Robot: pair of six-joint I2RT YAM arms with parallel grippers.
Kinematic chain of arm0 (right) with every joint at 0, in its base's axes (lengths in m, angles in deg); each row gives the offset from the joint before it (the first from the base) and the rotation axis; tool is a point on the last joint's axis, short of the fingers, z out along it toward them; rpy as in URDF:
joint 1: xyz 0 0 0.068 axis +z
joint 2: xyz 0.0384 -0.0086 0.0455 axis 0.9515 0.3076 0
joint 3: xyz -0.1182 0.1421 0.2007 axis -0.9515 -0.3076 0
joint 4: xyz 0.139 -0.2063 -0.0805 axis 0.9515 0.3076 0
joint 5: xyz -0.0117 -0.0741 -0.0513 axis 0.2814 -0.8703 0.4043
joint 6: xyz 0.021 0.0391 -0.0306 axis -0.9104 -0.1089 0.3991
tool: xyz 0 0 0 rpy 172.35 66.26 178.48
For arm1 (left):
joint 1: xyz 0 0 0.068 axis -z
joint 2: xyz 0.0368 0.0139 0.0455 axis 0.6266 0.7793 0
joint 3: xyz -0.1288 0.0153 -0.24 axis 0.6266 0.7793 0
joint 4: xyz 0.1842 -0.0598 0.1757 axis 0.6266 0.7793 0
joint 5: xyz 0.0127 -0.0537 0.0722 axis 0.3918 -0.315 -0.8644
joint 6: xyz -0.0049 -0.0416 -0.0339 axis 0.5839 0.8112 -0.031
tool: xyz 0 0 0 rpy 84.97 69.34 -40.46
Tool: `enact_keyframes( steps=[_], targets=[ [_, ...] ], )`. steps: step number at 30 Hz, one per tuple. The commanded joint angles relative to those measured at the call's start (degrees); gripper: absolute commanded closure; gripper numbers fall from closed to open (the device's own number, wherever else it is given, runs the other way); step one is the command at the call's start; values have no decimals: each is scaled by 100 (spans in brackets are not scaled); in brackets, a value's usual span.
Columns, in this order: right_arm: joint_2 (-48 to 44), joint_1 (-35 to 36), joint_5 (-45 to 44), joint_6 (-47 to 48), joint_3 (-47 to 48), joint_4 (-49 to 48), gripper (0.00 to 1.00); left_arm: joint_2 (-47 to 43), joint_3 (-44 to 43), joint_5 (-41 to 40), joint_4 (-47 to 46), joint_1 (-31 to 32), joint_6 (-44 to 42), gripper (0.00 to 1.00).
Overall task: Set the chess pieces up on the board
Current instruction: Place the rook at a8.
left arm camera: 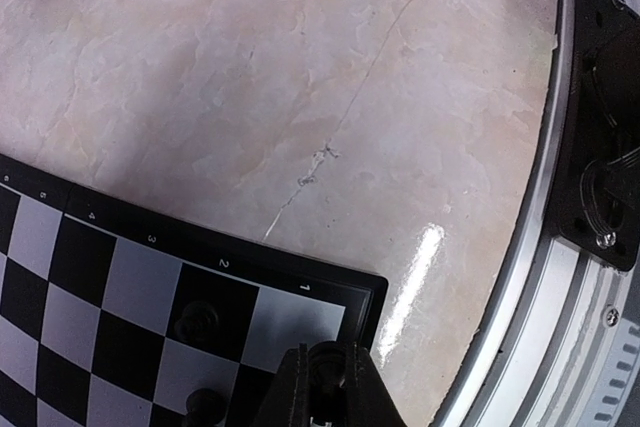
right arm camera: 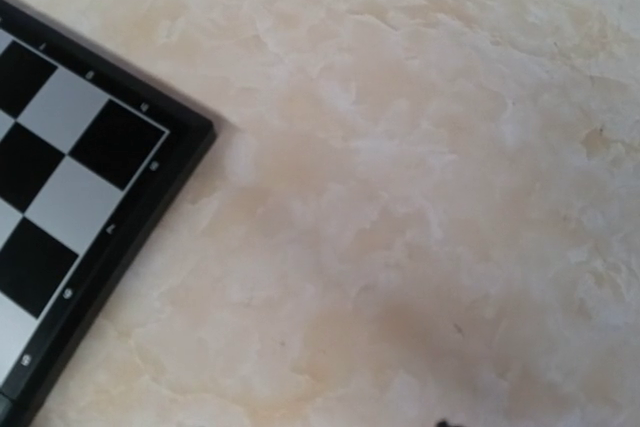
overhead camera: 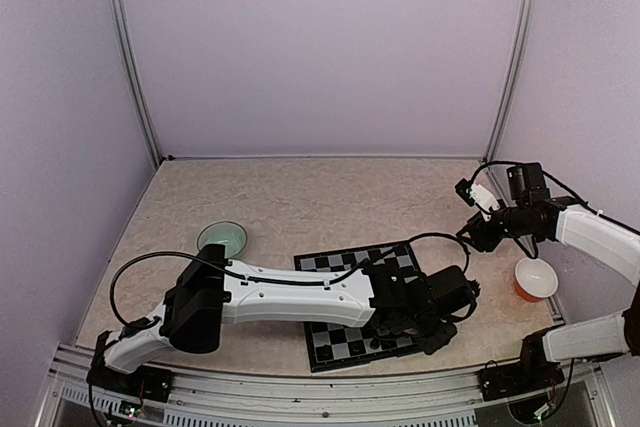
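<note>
From my station the left gripper (left arm camera: 325, 362) hung over the near right corner of the board (left arm camera: 110, 277). Its jaws were pressed almost together, pinching what I took for a held piece (left arm camera: 325, 355), small and dark, though the wrist view cropped it too tightly to be sure. Two chess pieces (left arm camera: 197, 322) stood on squares just to the left of the jaws in that view, near but not touching them. The free corner square lay directly beneath the jaws, so I judged the next move as a straight drop, not a reach. The right gripper (overhead camera: 480, 209) was raised well apart, beside the orange bowl (overhead camera: 535, 279), over bare surface (right arm camera: 420, 147). I could not tell how its jaws stood.
</note>
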Motion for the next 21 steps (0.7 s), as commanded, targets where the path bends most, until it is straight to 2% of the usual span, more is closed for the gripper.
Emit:
enact_keyframes(
  steps=[1, 21],
  targets=[
    [30, -64, 71, -39, -27, -49, 52, 140, -177, -65, -101, -1, 79, 88],
    [52, -63, 192, 9, -20, 8, 52, 297, -168, -157, -113, -119, 172, 86]
  ],
)
